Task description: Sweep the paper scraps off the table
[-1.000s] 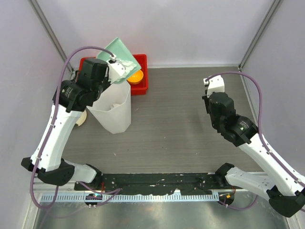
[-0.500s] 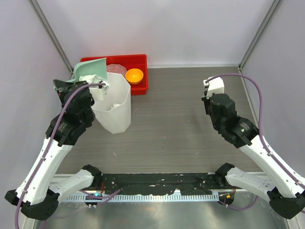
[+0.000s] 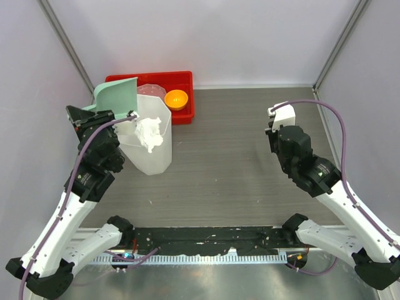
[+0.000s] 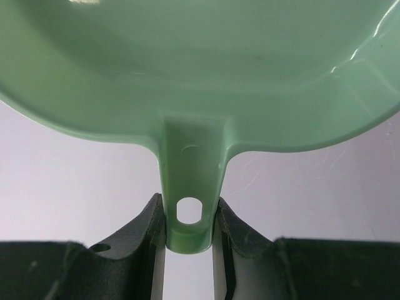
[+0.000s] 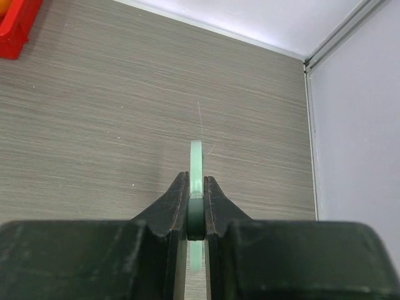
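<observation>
My left gripper (image 4: 189, 230) is shut on the handle of a pale green dustpan (image 4: 200, 69). In the top view the dustpan (image 3: 117, 95) is held up at the back left rim of the white faceted bin (image 3: 153, 159), with my left gripper (image 3: 89, 112) in front of it. A clump of white paper scraps (image 3: 149, 132) sits at the bin's mouth. My right gripper (image 5: 197, 206) is shut on a thin pale green tool (image 5: 197, 159) seen edge-on, above the bare table (image 5: 112, 112). In the top view the right wrist (image 3: 284, 134) hides its fingers.
A red tray (image 3: 182, 80) at the back holds an orange bowl (image 3: 176, 98) and shows in the right wrist view (image 5: 15, 25). Metal rails and grey walls edge the table (image 3: 237, 162). A tiny white speck (image 3: 150, 202) lies near the front.
The left arm swung the dustpan from above the bin to its back left rim. A clump of paper scraps now shows at the bin's mouth. The right arm barely moved.
</observation>
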Controlling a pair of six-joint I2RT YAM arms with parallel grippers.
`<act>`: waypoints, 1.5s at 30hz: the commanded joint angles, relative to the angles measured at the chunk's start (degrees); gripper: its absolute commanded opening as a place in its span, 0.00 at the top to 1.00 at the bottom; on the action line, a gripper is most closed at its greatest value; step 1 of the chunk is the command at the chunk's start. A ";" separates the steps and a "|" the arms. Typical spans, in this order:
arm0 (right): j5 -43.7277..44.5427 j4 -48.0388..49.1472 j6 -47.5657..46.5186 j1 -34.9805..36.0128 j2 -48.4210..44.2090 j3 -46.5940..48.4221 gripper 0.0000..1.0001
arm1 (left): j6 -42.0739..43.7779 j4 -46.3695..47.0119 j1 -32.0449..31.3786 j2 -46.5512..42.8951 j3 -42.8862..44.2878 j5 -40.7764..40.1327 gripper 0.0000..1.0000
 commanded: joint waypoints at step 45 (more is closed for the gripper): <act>1.81 0.11 -1.31 0.08 -5.35 4.11 0.99 | -81.64 -50.44 -25.66 50.39 22.22 71.38 1.00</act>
